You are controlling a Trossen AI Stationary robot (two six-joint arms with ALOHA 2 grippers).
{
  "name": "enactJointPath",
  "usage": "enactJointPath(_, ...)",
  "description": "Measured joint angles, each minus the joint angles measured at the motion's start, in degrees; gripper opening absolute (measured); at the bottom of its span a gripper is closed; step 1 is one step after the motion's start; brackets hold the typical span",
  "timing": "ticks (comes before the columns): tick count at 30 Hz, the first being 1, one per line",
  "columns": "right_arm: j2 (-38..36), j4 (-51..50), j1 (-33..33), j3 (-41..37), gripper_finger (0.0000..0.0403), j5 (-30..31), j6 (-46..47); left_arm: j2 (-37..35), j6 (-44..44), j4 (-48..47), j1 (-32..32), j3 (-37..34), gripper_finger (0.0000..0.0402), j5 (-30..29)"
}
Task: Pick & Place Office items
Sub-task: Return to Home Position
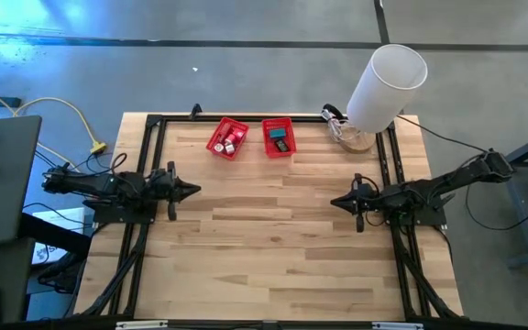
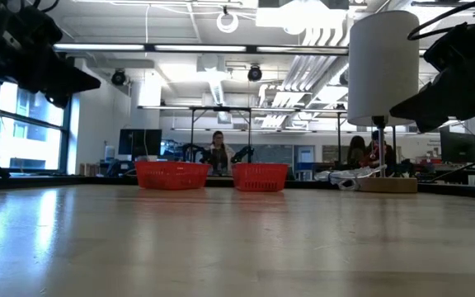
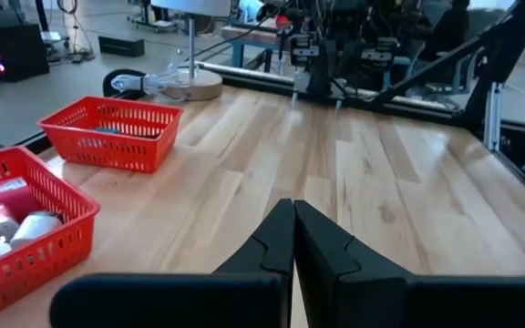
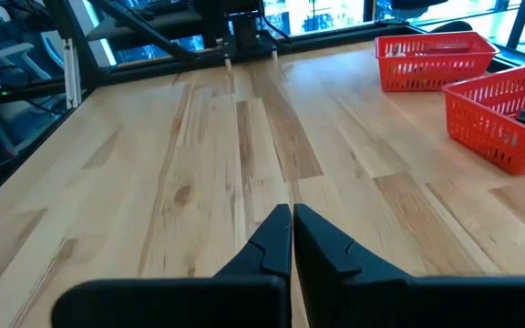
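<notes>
No words, numbers or signs can be read anywhere. The left red basket [image 2: 171, 176] and the right red basket [image 2: 260, 176] show only plain mesh. The small office items [image 3: 12, 228] in the left one are too tiny to show any print. The dark screen [image 2: 143, 142] in the room behind the bench is too far off to read.
</notes>
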Motion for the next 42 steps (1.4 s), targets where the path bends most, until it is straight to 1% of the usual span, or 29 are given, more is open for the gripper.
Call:
enactJointPath(6,0.0,0.0,0.0,-0.02,0.0002,-0.01,0.0,0.01,-2.49,4.26,0.0,-0.27,0.0001,0.12)
enactJointPath(14,0.0,0.0,0.0,-0.04,0.0002,-0.01,0.0,0.02,-2.59,10.08,0.0,-0.35,0.0001,0.11)
enactJointPath(42,0.0,0.02,0.0,-0.09,0.0002,0.0,-0.02,0.02,-2.57,10.46,0.0,-0.04,0.0001,0.04)
